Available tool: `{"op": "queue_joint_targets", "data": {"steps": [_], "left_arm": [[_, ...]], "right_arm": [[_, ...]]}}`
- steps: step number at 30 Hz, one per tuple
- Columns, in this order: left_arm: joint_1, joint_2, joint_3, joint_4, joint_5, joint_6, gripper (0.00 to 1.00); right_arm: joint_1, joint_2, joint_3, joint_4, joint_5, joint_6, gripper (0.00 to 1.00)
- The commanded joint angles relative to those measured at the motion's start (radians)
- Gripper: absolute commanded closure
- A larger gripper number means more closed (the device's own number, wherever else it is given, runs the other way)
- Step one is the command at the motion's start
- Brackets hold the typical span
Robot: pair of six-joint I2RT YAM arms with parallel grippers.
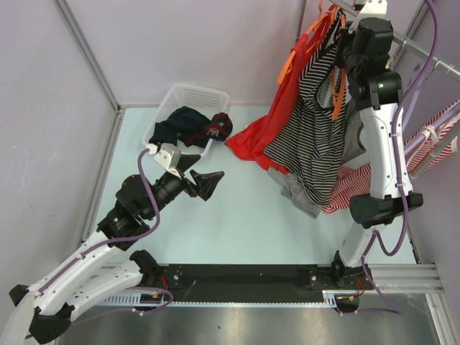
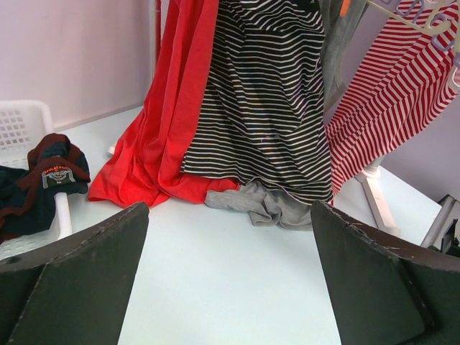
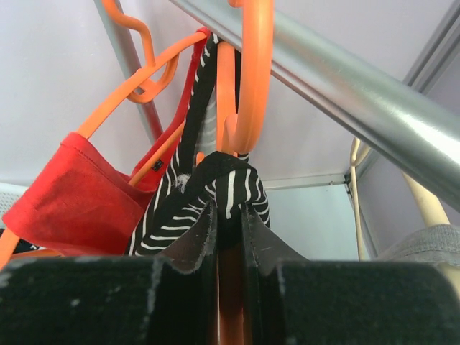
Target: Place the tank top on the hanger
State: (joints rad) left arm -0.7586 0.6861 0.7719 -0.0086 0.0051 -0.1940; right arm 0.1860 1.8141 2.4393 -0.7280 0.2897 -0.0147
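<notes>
**Tank Top on Hanger at Rail**

The right gripper is raised to the rail. Its jaws are clenched on the hanger, with a fold of the tank top nipped in. The hanger's hook curves over the rail. The tank top hangs below the rail, touching the red garment beside it. The left gripper is held high above the table, well apart from the rail, jaws fully released and holding nothing.
</notes>
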Motion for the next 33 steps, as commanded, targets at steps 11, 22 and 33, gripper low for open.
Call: {"op": "queue_joint_targets", "data": {"steps": [11,22,33], "left_arm": [[0.008,0.0,-0.003,0.045,0.033,-0.032,0.01],[0.008,0.006,-0.005,0.048,0.033,-0.033,0.01],[0.008,0.006,-0.005,0.048,0.036,-0.038,0.0]], "right_arm": [[-0.06,0.031,0.09,0.082,0.006,0.076,1.0],[-0.059,0.048,0.03,0.041,0.023,0.108,1.0],[0.024,0.042,-0.034,0.056,0.132,0.078,1.0]]}}
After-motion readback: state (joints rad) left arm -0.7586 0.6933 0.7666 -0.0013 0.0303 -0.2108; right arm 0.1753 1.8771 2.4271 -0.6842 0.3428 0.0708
